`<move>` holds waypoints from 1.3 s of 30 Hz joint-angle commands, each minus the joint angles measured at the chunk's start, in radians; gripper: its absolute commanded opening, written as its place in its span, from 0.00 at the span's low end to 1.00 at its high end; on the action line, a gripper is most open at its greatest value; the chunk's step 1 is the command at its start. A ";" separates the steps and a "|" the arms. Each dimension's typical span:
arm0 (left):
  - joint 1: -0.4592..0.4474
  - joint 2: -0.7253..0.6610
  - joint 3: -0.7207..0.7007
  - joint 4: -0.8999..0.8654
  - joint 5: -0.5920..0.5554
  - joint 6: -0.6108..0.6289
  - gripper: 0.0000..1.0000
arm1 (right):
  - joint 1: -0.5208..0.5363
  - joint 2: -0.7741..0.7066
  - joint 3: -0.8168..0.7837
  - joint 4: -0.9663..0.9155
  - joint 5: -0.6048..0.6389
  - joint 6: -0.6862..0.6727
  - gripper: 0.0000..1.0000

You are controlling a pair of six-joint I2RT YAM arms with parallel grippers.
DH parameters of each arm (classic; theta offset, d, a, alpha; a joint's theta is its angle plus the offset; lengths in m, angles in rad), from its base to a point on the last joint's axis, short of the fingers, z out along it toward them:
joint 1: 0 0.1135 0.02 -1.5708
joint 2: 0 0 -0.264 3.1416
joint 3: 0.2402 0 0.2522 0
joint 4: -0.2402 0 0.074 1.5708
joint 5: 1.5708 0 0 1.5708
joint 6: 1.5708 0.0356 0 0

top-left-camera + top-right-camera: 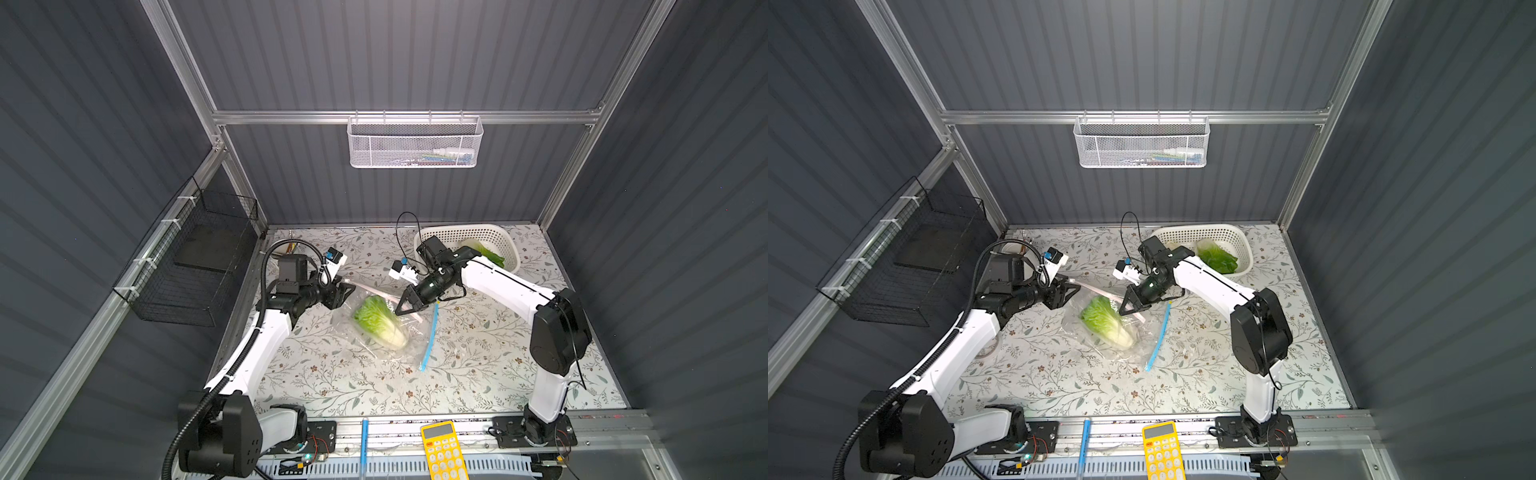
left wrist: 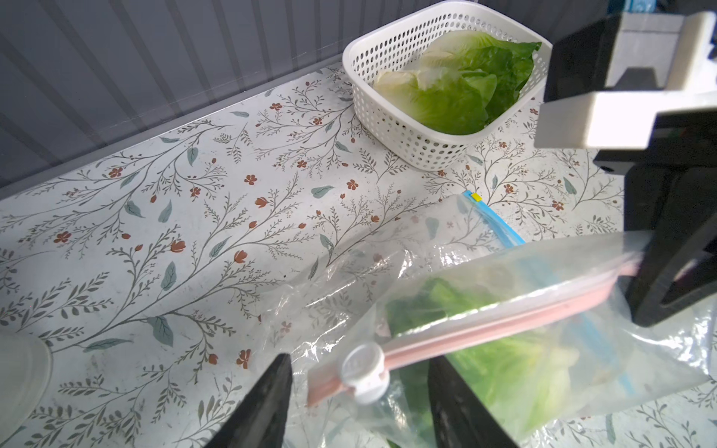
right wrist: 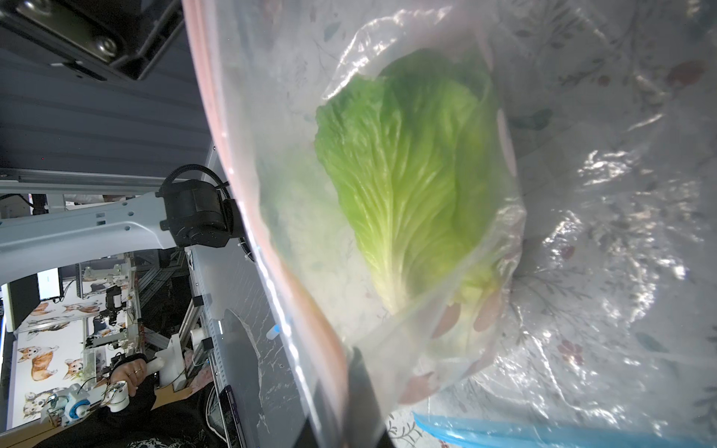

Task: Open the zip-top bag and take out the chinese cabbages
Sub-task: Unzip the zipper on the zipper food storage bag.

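Zip-top bag (image 3: pixel 562 232) pinched by right pincer (image 1: pixel 400 311); cabbage (image 1: pixel 380 320) inside, just beside.

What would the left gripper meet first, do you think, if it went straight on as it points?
Probably the white slider on the pink strip of the zip-top bag, just ahead between the open jaws of the left gripper; depth is hard to judge.

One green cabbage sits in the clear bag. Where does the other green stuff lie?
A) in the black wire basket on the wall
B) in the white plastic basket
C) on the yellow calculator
B: the loose cabbage lies inside the white basket, well apart from the zip-top bag.
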 commanded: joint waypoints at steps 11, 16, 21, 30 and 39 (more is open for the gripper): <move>-0.002 -0.017 -0.009 0.015 0.056 -0.011 0.13 | -0.001 0.008 0.030 -0.021 -0.024 -0.024 0.00; -0.002 -0.028 -0.007 0.013 0.068 -0.010 0.03 | -0.003 0.015 0.035 -0.020 -0.017 -0.018 0.00; -0.002 -0.038 -0.004 0.009 0.084 -0.010 0.00 | -0.006 0.014 0.043 -0.022 0.005 -0.008 0.20; -0.005 -0.039 0.010 -0.017 0.118 -0.006 0.00 | -0.010 -0.024 0.080 -0.027 0.133 0.024 0.61; -0.009 -0.033 0.041 -0.070 0.166 0.005 0.00 | 0.047 -0.104 0.127 0.021 0.434 0.023 0.71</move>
